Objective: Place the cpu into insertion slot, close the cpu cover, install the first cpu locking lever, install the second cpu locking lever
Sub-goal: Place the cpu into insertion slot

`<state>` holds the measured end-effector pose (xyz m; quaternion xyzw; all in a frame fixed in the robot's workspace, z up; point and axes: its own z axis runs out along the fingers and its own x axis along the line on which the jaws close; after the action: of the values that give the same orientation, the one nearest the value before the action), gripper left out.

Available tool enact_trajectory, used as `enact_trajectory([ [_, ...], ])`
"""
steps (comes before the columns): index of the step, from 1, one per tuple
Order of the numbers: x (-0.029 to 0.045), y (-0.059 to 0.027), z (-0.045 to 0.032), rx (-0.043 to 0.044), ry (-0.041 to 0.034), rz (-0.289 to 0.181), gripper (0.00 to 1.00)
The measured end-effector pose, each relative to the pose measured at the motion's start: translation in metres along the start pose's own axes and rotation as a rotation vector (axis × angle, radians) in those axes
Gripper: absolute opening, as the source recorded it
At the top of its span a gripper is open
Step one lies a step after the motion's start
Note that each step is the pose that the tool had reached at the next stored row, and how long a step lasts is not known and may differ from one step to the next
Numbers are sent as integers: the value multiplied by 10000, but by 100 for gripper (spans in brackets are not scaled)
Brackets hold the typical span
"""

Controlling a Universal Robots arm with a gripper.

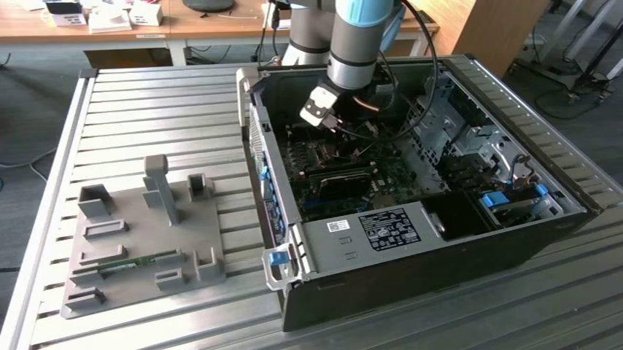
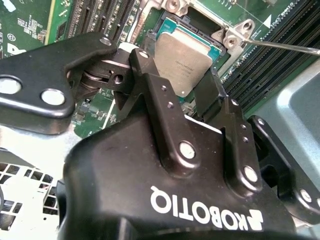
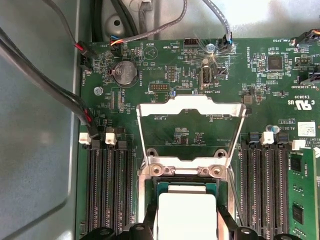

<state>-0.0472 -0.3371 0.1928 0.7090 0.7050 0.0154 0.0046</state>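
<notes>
My gripper [image 2: 180, 66] is down inside the open computer case [image 1: 545, 240], over the green motherboard [image 1: 389, 179]. Its two black fingers [image 2: 150, 75] press on opposite edges of the cpu [image 2: 181, 56], a flat silver-topped square. The cpu [image 3: 186, 212] sits level in, or just above, the insertion slot [image 3: 187, 184]; I cannot tell which. The gripper [image 3: 187, 226] is shut on it. The cpu cover [image 3: 190, 106] is swung open and stands away from the slot, its hinge screws along the slot's edge. A thin locking lever [image 2: 285, 46] sticks out beside the socket frame [image 2: 235, 37].
Long black memory slots [image 3: 107, 190] flank the socket on both sides. Cable bundles [image 3: 55, 85] run along the case wall. The power supply [image 1: 384, 230] fills the case's near end. On the slatted table, a grey fixture plate [image 1: 146, 219] carries a memory stick [image 1: 127, 266].
</notes>
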Motion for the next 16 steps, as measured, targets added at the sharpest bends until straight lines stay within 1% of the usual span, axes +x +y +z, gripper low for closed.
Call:
enact_trajectory([
  [3, 11, -1, 0, 4, -5, -1, 54],
  [16, 12, -1, 15, 1, -2, 4, 54],
])
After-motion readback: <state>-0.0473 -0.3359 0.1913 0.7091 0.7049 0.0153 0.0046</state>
